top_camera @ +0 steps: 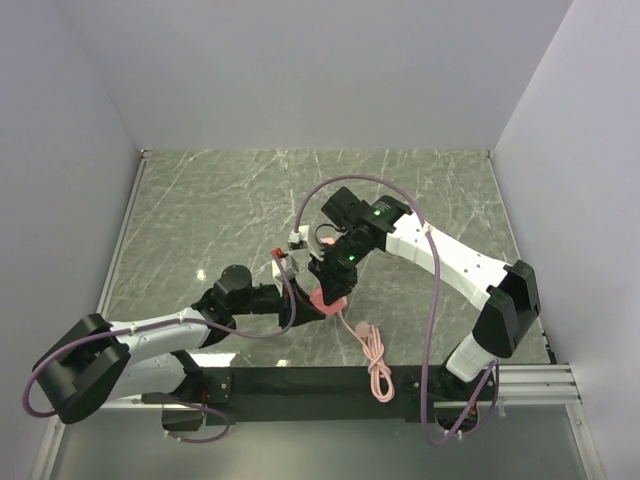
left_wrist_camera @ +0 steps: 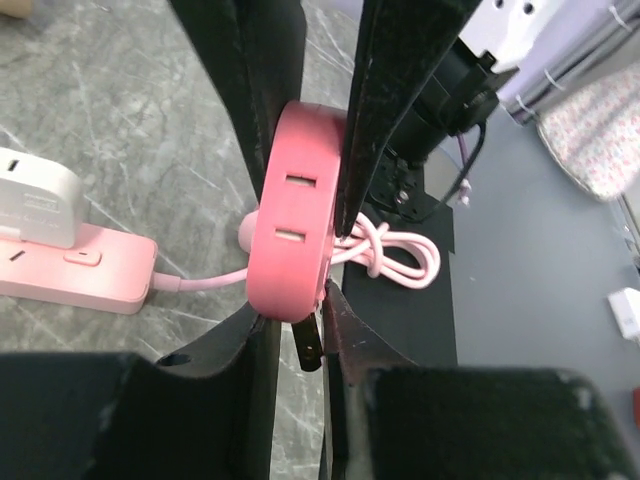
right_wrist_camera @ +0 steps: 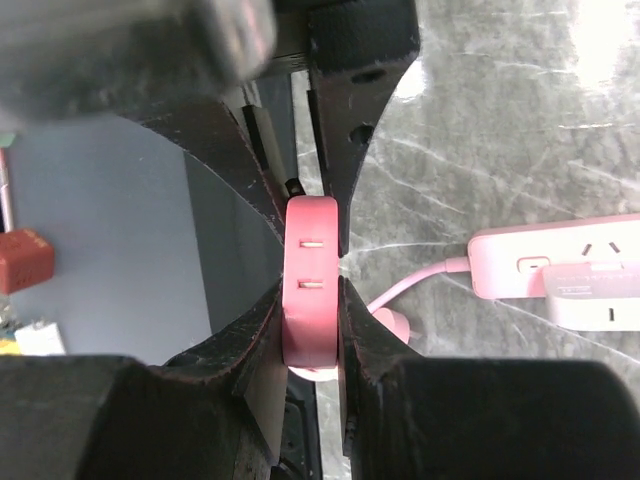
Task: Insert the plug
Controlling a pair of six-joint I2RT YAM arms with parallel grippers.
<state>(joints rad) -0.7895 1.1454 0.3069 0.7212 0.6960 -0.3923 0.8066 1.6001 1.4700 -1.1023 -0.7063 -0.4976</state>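
Both pinched the coral-pink plug, left gripper and right gripper on opposite edges, power strip lay nearby.

power strip: pale pink, lying flat on the tabletop, small button near one end
adapter: white block seated on the strip
cord: pink, leaves the strip's end, bundled in a loop
tabletop: grey-green marble pattern
walls: plain white
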